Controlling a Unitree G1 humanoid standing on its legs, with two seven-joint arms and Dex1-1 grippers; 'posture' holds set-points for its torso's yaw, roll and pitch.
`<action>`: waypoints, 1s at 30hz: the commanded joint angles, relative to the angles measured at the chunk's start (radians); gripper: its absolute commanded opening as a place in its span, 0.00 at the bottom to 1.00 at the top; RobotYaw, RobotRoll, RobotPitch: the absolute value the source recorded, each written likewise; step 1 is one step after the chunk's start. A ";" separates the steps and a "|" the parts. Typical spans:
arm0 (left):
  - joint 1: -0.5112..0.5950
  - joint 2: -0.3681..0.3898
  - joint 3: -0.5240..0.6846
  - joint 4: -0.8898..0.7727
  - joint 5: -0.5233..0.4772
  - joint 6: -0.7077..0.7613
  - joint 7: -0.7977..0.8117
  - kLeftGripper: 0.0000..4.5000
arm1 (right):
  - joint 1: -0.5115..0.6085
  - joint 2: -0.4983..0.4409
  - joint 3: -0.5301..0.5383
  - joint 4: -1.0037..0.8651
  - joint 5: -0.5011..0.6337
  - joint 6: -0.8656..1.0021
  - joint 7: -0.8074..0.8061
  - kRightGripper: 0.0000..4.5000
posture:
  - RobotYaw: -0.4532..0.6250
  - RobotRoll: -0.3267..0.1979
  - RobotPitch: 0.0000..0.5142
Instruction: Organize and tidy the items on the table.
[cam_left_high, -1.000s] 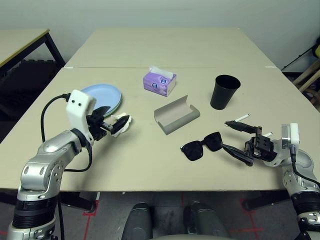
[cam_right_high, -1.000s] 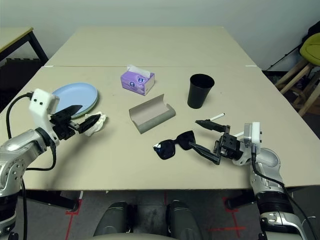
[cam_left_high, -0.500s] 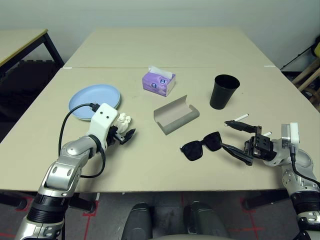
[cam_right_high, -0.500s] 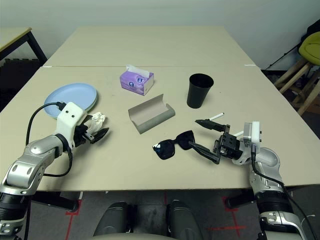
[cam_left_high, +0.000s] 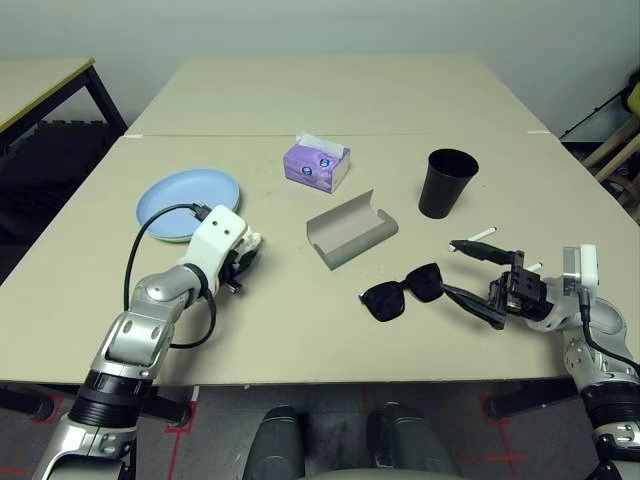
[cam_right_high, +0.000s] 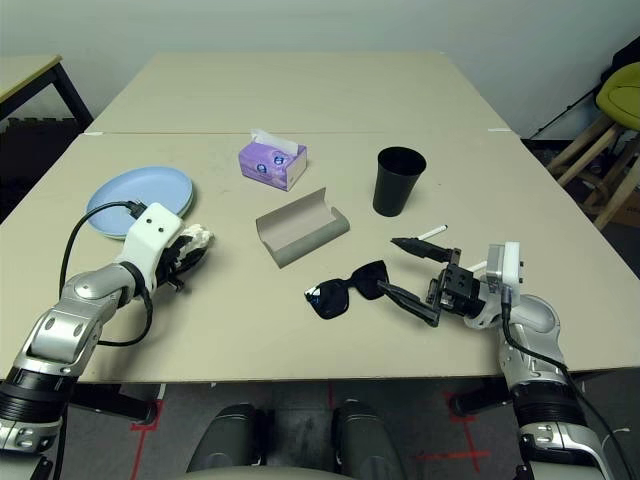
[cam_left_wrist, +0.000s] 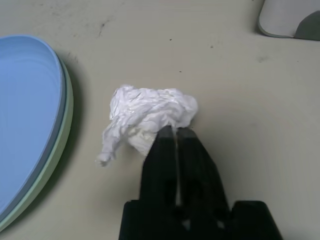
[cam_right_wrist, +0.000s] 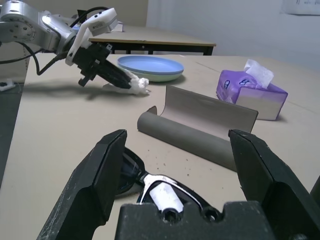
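The crumpled white tissue (cam_left_wrist: 150, 112) lies on the table (cam_left_high: 300, 90) beside the blue plate (cam_left_high: 185, 190), which sits stacked on a green plate (cam_left_wrist: 67, 115). My left gripper (cam_left_wrist: 175, 131) is shut, its tips pinched into the tissue's near edge. My right gripper (cam_left_high: 472, 275) stands open at the right, with the black sunglasses (cam_left_high: 400, 292) lying on the table beyond and below its fingertips (cam_right_wrist: 95, 175). The grey glasses case (cam_left_high: 352, 232) lies open mid-table. Behind it to the right stands the black cup (cam_left_high: 447, 183). Two pens (cam_left_high: 483, 236) lie near the right wrist.
A purple tissue box (cam_left_high: 318, 165) stands behind the case. A seam crosses the table behind it. A smaller wood-topped table with black legs (cam_left_high: 40, 85) is at the far left. Chair legs (cam_left_high: 615, 150) show at the far right.
My left arm swung its wrist from the plate side round to the near side of the tissue, and its gripper went from open to shut at the tissue. The right arm stayed put.
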 joint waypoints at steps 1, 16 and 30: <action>0.001 0.011 -0.013 -0.031 0.001 0.018 -0.029 0.01 | 0.008 -0.004 -0.012 -0.017 0.003 0.012 -0.007 1.00 | 0.50 0.62 0.09; -0.168 0.007 0.162 -0.091 -0.195 0.173 -0.070 0.01 | -0.003 -0.008 -0.009 -0.003 -0.005 0.006 0.002 1.00 | 0.51 0.62 0.08; -0.279 -0.044 0.153 0.126 0.057 0.011 0.277 0.01 | 0.007 -0.011 -0.008 -0.013 -0.009 0.007 0.001 1.00 | 0.50 0.62 0.09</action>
